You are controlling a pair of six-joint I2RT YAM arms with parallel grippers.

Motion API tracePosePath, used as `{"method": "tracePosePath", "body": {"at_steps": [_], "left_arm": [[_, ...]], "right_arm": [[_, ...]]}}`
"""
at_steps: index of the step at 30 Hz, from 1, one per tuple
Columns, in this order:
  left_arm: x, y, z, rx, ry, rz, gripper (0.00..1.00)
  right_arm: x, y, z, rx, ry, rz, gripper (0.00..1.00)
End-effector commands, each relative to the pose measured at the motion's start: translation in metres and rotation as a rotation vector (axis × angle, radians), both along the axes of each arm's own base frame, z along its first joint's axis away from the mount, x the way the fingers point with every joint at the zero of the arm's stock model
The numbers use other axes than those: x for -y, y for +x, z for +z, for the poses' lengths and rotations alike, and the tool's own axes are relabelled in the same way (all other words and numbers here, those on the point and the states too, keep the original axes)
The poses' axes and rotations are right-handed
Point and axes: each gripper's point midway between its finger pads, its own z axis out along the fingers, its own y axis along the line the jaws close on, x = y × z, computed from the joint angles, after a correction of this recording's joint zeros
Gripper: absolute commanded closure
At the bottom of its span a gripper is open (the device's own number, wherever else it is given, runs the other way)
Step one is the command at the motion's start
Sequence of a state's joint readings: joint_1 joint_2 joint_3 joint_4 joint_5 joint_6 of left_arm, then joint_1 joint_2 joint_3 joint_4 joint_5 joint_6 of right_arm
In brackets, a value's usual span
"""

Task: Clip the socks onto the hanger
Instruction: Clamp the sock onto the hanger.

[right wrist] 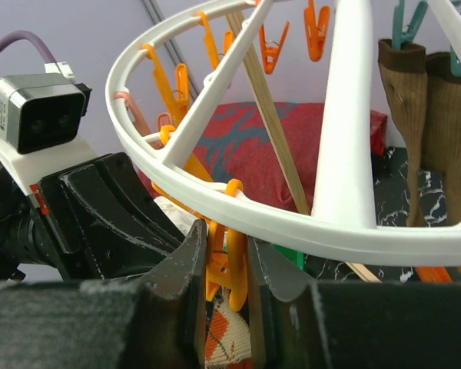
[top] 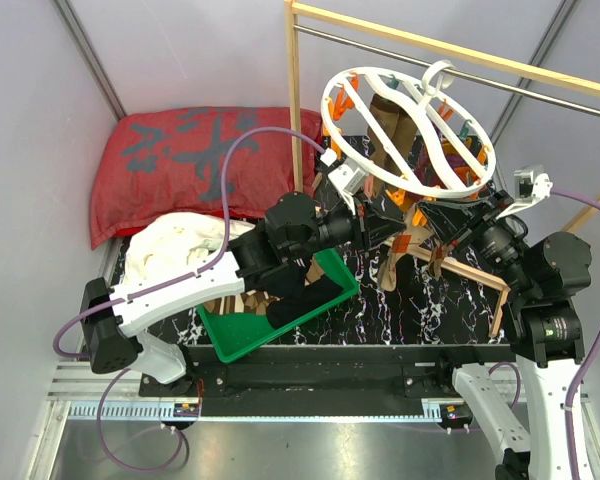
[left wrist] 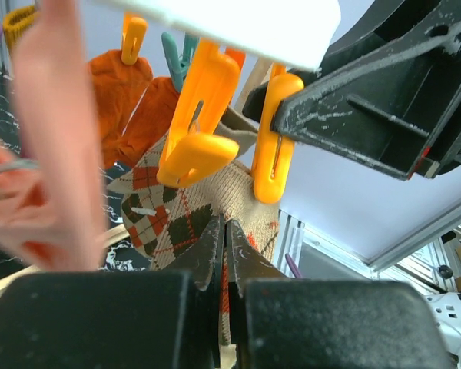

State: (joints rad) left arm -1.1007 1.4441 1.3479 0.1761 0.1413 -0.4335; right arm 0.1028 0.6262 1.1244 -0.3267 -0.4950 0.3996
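The white round hanger [top: 408, 128] hangs from the metal bar, and its ring crosses the right wrist view [right wrist: 292, 231]. My left gripper [top: 383, 228] is shut on an argyle sock [left wrist: 173, 219], pinched between its jaws [left wrist: 223, 234] and held up just under two orange clips [left wrist: 200, 115]. The sock hangs below the hanger's near rim [top: 392, 265]. My right gripper [top: 437, 222] has its jaws closed around an orange clip [right wrist: 232, 257] on the ring [right wrist: 229, 254], pressing the clip's handles. The sock's top edge [right wrist: 229, 342] sits right below that clip.
A green tray [top: 330, 268] holding dark socks lies under my left arm. A red cushion [top: 200, 160] and a white cloth [top: 180, 250] are at the left. The wooden-framed rail [top: 295, 120] stands behind. Orange socks [left wrist: 131, 92] and brown socks [right wrist: 422, 115] hang clipped.
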Motion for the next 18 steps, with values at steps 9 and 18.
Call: {"method": "tracePosePath", "body": {"at_steps": [9,18], "left_arm": [[0.002,-0.009,0.050,0.060,-0.116,-0.045,1.00],[-0.001,-0.011,0.057,0.064,-0.133,-0.043,1.00]], "right_arm": [[-0.018,-0.012,0.001,0.057,0.004,0.135,0.95],[-0.015,-0.011,-0.004,0.060,0.003,0.111,0.35]]}}
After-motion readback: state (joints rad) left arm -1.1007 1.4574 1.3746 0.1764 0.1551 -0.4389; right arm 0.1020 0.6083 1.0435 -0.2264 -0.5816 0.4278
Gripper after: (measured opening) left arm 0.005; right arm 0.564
